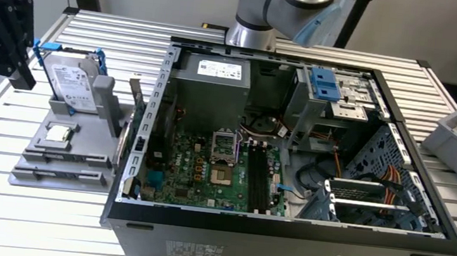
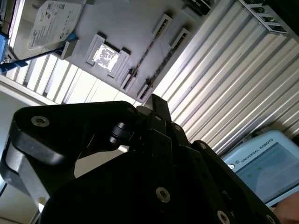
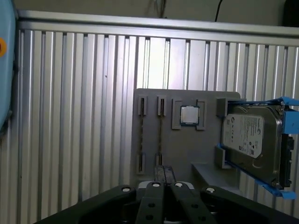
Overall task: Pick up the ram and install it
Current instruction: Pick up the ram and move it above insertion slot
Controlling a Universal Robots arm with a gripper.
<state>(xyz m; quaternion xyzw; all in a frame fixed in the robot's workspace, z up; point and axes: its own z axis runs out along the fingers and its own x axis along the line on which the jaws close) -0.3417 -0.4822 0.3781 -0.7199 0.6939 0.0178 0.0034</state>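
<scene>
Slatted table (image 1: 305,44) bears a grey tray (image 3: 187,149) holding hard drive (image 3: 250,140) and chip (image 3: 188,115); gripper (image 3: 163,171) jaws together.

**Matt black against bright ribbed metal**

The gripper (image 3: 164,169) showed matt black, dotted with bright screw heads. Beyond its fingers (image 3: 159,175) lay a matt grey plastic holder (image 3: 182,149), a silvery metal chip (image 3: 189,115) and a hard drive (image 3: 247,140) gleaming in blue plastic, on the ribbed, sheeny metal table (image 3: 84,116).

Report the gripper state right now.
Gripper: closed, holding nothing.
</scene>
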